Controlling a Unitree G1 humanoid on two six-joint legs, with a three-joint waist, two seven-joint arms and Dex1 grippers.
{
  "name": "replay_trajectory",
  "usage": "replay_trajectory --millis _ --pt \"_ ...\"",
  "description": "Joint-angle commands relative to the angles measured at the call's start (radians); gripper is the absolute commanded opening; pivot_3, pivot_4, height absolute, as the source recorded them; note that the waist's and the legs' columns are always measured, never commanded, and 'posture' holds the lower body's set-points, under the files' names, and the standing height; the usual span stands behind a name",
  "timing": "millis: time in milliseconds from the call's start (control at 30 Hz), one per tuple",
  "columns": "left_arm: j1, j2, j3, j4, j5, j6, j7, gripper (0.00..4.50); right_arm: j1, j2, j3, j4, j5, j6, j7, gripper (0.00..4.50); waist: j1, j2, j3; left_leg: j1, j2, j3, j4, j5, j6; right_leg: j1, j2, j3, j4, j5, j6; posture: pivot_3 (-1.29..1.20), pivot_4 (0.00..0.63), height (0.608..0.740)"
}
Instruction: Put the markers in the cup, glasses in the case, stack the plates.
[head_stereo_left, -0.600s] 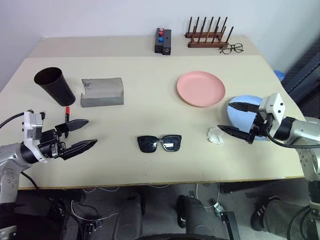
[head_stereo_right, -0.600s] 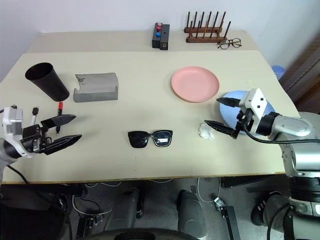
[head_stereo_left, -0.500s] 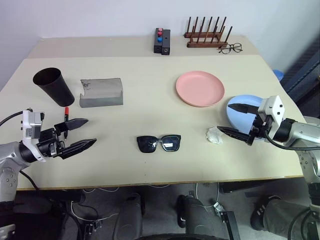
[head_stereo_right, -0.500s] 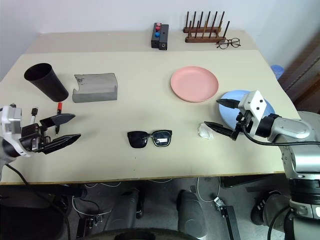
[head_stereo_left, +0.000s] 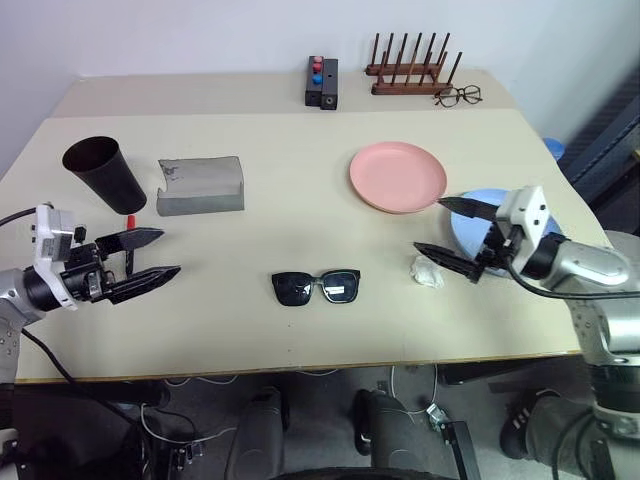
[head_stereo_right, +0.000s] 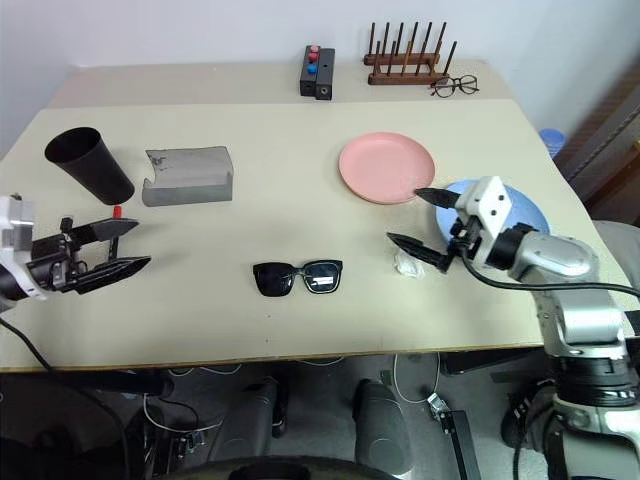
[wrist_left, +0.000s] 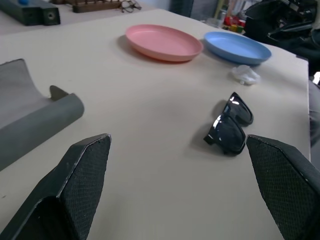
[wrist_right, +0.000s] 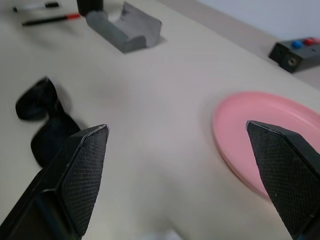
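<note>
Black sunglasses (head_stereo_left: 316, 287) lie near the table's front, midway between my arms. My left gripper (head_stereo_left: 170, 252) hovers open and empty at the front left. Just behind it lie the red-capped black marker (wrist_right: 47, 19) and the white marker (wrist_right: 30, 7), partly hidden in the eye views. The dark cup (head_stereo_left: 95, 172) stands behind them, next to the grey case (head_stereo_left: 200, 184). My right gripper (head_stereo_left: 428, 224) is open and empty beside the light blue plate (wrist_left: 237, 47), whose near part it hides. The pink plate (head_stereo_left: 398, 176) lies just behind.
A crumpled white scrap (head_stereo_left: 430, 271) lies under my right gripper. On the rear table stand a dark box with red and blue buttons (head_stereo_left: 323, 82), a wooden peg rack (head_stereo_left: 410, 70) and clear spectacles (head_stereo_left: 460, 96). The table's front edge runs well clear of both grippers.
My right gripper has shifted a little left toward the table's middle. My left gripper has drawn slightly left. Both stay open, and nothing on the table has moved.
</note>
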Motion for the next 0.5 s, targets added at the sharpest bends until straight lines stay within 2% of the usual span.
replay_trajectory --millis 33,267,433,500 --pt "-0.038 0.021 0.041 0.03 0.008 0.018 0.066 4.47 -0.034 0.007 -0.004 -0.045 0.008 -0.005 -0.014 4.5 0.004 0.0 0.0 0.0 0.0 0.0 0.0 0.0 0.0 0.0 0.0 0.0 0.0 0.0 0.0 0.0 0.15 0.74" --pt "-0.066 0.024 0.098 0.106 0.083 -0.01 0.263 4.47 -0.079 0.072 0.061 -0.108 -0.011 0.024 -0.083 4.5 0.001 -0.001 0.0 0.0 0.0 0.0 0.0 0.0 0.0 0.0 0.0 0.0 0.0 0.001 -0.002 0.0 0.15 0.74" --pt "-0.051 0.032 0.202 0.031 0.007 0.174 0.405 4.47 -0.135 0.169 0.162 -0.128 -0.007 0.143 -0.156 4.5 -0.007 -0.001 -0.001 0.0 0.001 0.0 -0.001 0.0 0.0 -0.001 0.001 0.0 0.001 0.001 -0.002 0.0 0.15 0.74" --pt "-0.011 0.002 0.262 -0.066 -0.042 0.273 0.486 4.47 -0.144 0.232 0.203 -0.161 -0.018 0.18 -0.218 4.5 -0.007 -0.002 -0.001 0.0 0.001 0.0 -0.001 0.0 0.0 -0.001 0.001 0.0 0.0 0.001 -0.002 0.0 0.15 0.74"
